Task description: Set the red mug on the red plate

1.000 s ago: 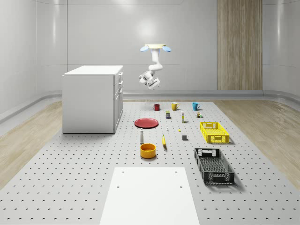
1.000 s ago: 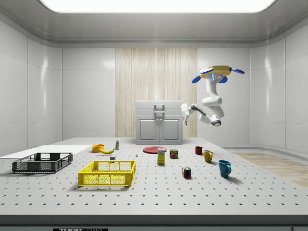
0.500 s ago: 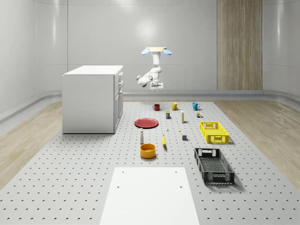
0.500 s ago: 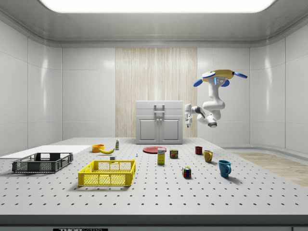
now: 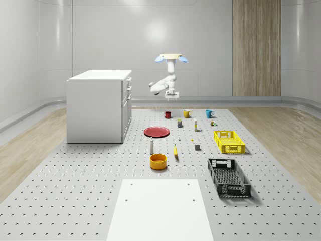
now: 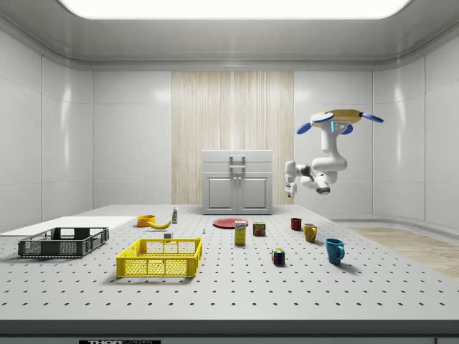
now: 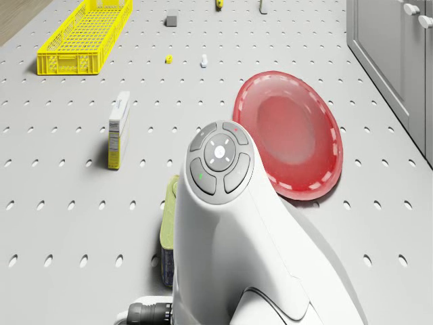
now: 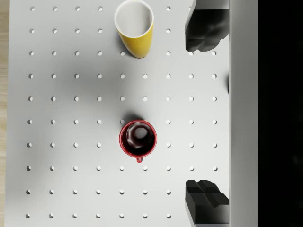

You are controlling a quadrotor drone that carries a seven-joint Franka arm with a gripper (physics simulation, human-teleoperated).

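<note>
I hover in the air above the far end of the pegboard table (image 5: 75, 191), my drone body (image 5: 171, 57) high over the red mug (image 8: 138, 138). My gripper (image 8: 204, 113) hangs pointing straight down over that mug, well clear of it, fingers (image 8: 203, 33) spread wide and holding nothing. The mug stands upright, apart from the red plate (image 7: 291, 135), with the yellow mug (image 8: 135, 26) near it.

Red mug (image 8: 138, 138) with dark inside stands on the grey table (image 8: 71, 118) dotted with holes; beside the mug, a yellow mug (image 8: 135, 27), white inside.
</note>
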